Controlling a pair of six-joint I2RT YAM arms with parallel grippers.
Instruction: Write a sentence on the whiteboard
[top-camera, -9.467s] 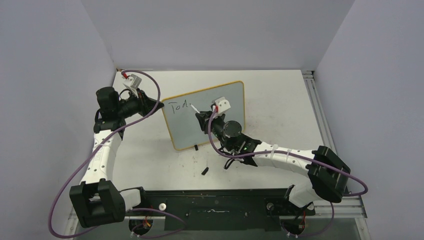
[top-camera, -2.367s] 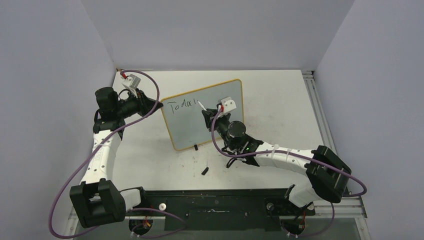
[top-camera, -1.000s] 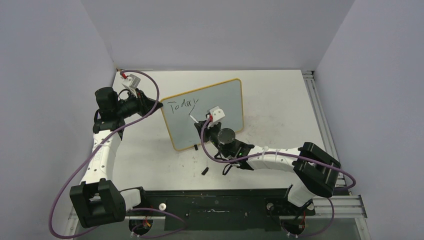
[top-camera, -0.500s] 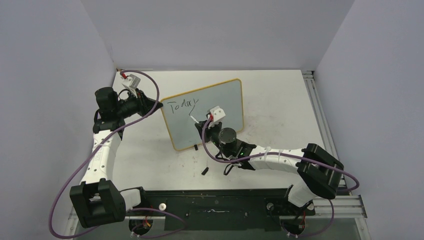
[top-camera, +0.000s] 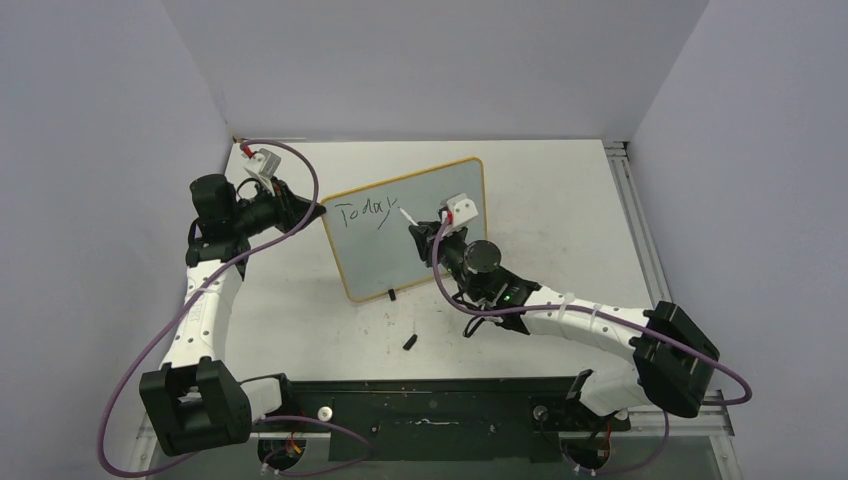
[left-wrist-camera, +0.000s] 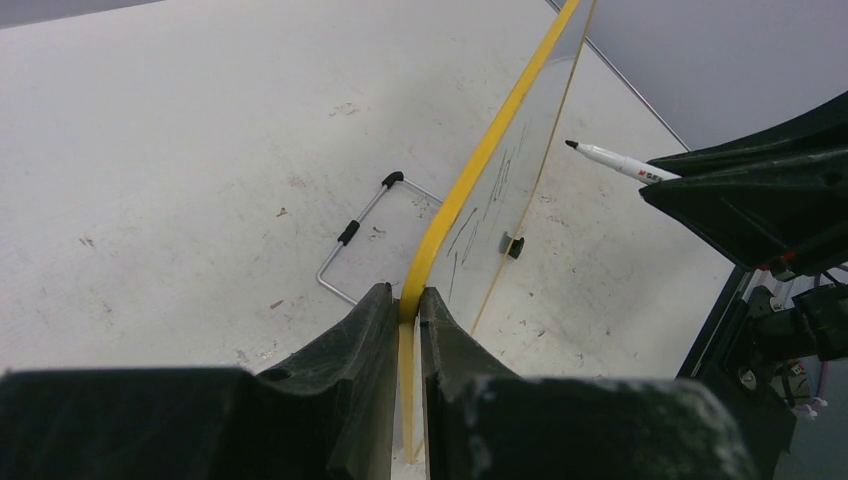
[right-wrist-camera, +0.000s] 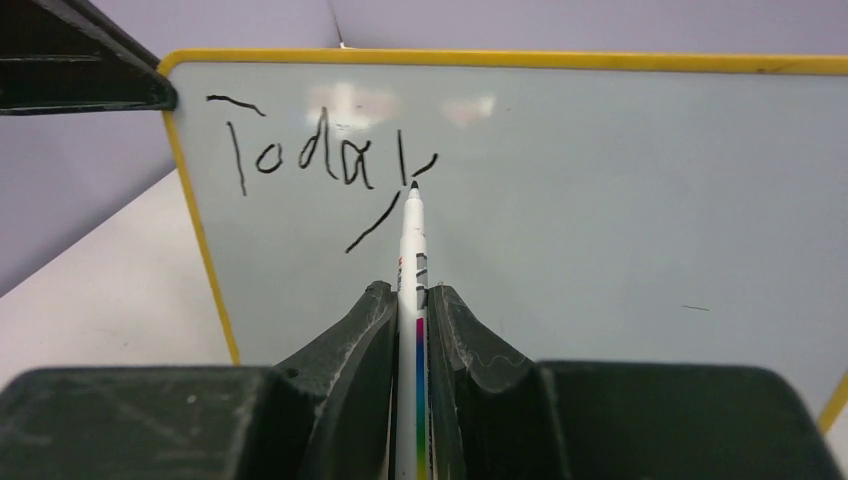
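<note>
Half a second ago the right claw (top-camera: 424, 232) sat lower and further left, drawing the tail of a "y". Now the arm has swung up and to the right, carrying the marker (top-camera: 408, 216) to just past the end of the written word. Over the last ten seconds or so the writing has grown from "Tod" to "Today". We judge the first word done and the pen placed to begin the next stroke, so most of the sentence (top-camera: 362, 211) is not yet written.

The whiteboard (top-camera: 370, 262) stands tilted on the white counter (top-camera: 560, 200), between the two arms. The left claw (left-wrist-camera: 404, 300) is closed tight on the board's yellow frame at its left edge, steadying it. Behind the board, the left wrist view shows a wire stand (left-wrist-camera: 350, 235) lying on the counter.

The right claw (right-wrist-camera: 411, 300) is closed snugly around the marker (right-wrist-camera: 411, 250), which points straight at the whiteboard (right-wrist-camera: 620, 200). In the left wrist view the tip appears to sit just off the glossy face, not pressing on it.

Readable writing: the sentence (right-wrist-camera: 320, 160) so far says "Today" in thin black slanted letters. The marker (left-wrist-camera: 620, 162) carries small red print near its tip and a rainbow stripe along the barrel, both too small to read. A small black object (top-camera: 410, 341), perhaps the cap, lies on the counter in front of the whiteboard.
</note>
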